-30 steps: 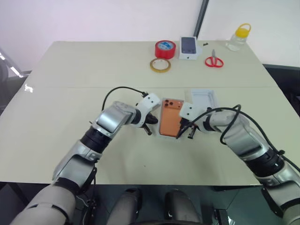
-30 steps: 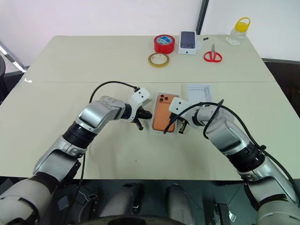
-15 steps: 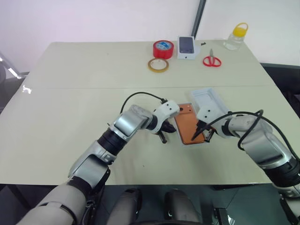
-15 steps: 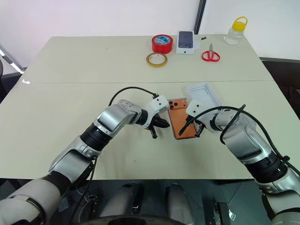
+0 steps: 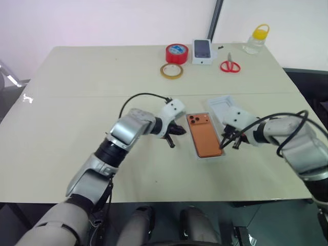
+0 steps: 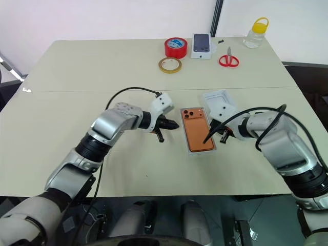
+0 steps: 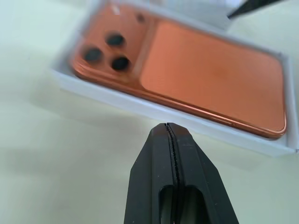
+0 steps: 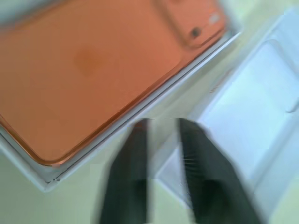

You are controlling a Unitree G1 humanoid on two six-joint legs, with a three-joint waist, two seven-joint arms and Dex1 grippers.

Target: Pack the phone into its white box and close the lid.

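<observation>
Lab/office, plain table (image 5: 77,77), tape (image 5: 176,53), scissors (image 5: 228,65)

I see a big pale table (image 5: 77,102) filling most of my view. A thin line runs across it from left to right, where two halves meet. Behind it, along the top of the frame, stands a plain white wall (image 5: 102,20). A dark pole (image 5: 217,20) goes up the wall, upper right of middle. The floor (image 5: 307,82) at the right edge looks dark. Soft light falls evenly on the table top.
</observation>
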